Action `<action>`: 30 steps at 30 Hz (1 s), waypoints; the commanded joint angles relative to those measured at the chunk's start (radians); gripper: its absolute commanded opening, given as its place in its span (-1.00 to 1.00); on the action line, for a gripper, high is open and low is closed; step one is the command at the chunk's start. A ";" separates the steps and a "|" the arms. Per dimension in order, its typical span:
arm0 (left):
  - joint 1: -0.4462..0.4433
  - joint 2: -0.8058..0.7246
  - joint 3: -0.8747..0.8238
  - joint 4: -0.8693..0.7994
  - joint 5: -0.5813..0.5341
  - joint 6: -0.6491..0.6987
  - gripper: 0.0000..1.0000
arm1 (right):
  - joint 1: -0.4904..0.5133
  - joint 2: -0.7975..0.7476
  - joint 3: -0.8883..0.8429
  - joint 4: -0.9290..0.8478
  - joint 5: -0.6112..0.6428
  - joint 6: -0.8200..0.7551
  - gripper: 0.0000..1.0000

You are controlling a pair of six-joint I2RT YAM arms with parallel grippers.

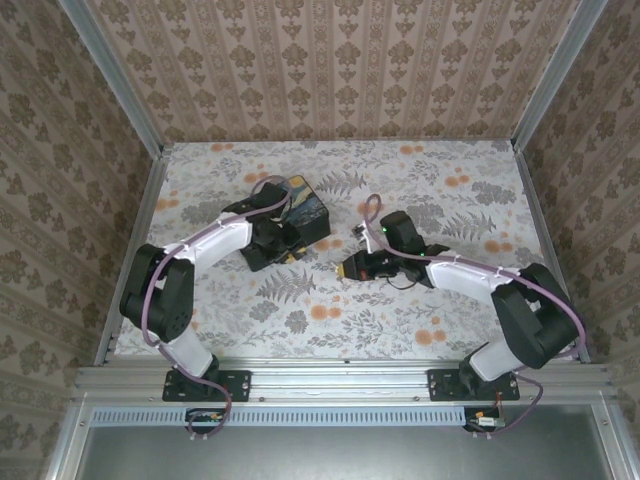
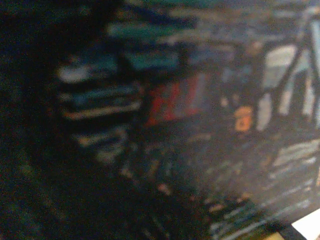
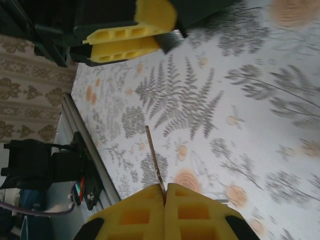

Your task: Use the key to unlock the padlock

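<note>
My right gripper (image 3: 165, 192) is shut on the key (image 3: 155, 155). The key's thin blade sticks out from between the yellow pads and points toward the left gripper. In the top view the right gripper (image 1: 348, 268) hovers mid-table, a short way right of the left gripper (image 1: 290, 250). The left gripper's yellow fingers (image 3: 130, 35) are nearly together at the front of the black box with the painted lid (image 1: 308, 212). They pinch a small ridged metal piece (image 3: 172, 41), apparently the padlock, which is mostly hidden. The left wrist view is a dark blur of the box lid (image 2: 200, 100).
The floral tablecloth (image 1: 420, 310) lies bare between the arms and the front rail (image 1: 340, 375). Patterned walls close in the back and both sides. Cables loop over both arms.
</note>
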 commanded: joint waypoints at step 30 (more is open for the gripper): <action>-0.259 0.180 0.223 -0.091 -0.421 -0.037 0.50 | -0.325 -0.052 0.075 -0.223 0.145 -0.062 -1.00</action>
